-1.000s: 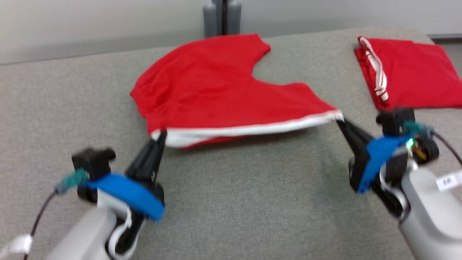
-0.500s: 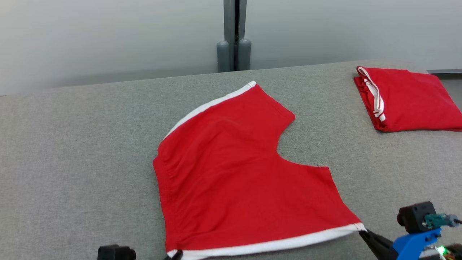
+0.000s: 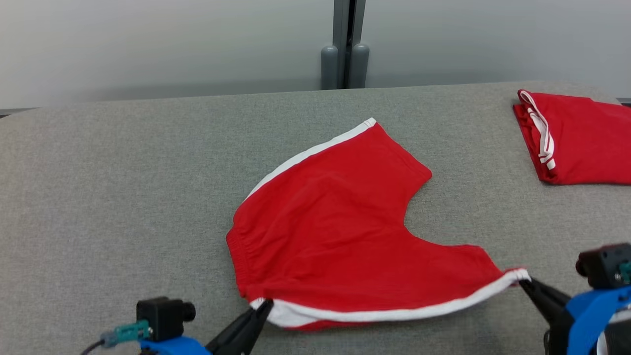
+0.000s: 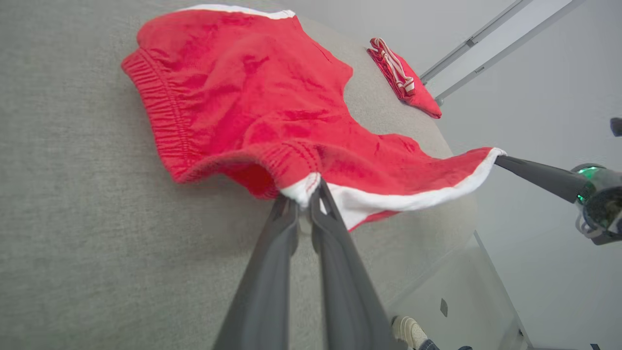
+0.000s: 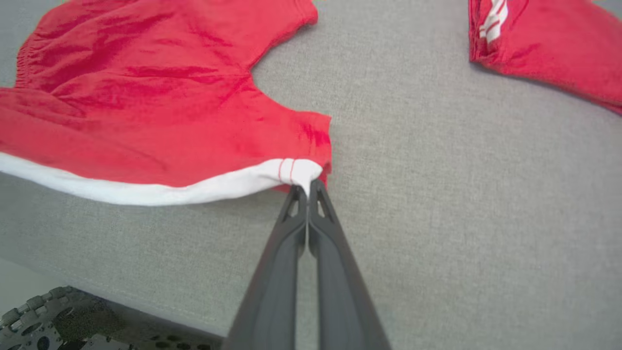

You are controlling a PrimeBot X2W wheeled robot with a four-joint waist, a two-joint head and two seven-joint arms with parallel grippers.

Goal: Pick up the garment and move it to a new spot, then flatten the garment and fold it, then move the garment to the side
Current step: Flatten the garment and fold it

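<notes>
The garment (image 3: 345, 231) is a pair of red shorts with white trim, spread on the grey table (image 3: 123, 187). My left gripper (image 3: 266, 304) is shut on the near left corner of its white-edged side, beside the elastic waistband (image 4: 160, 116). My right gripper (image 3: 523, 281) is shut on the near right corner of that same edge. The white edge (image 3: 394, 313) hangs stretched between the two, slightly off the table. The left wrist view shows my left gripper (image 4: 306, 194) pinching the white trim; the right wrist view shows my right gripper (image 5: 307, 187) doing likewise.
A second red garment (image 3: 577, 138), folded, lies at the table's far right. A grey post (image 3: 345, 54) stands behind the table against the pale wall. The table's near edge (image 5: 121, 296) runs close under my grippers. A shoe (image 4: 408, 330) shows on the floor in the left wrist view.
The head camera tilted up and shifted. Both grippers keep their hold on the white edge; the near edge has lifted slightly since half a second ago.
</notes>
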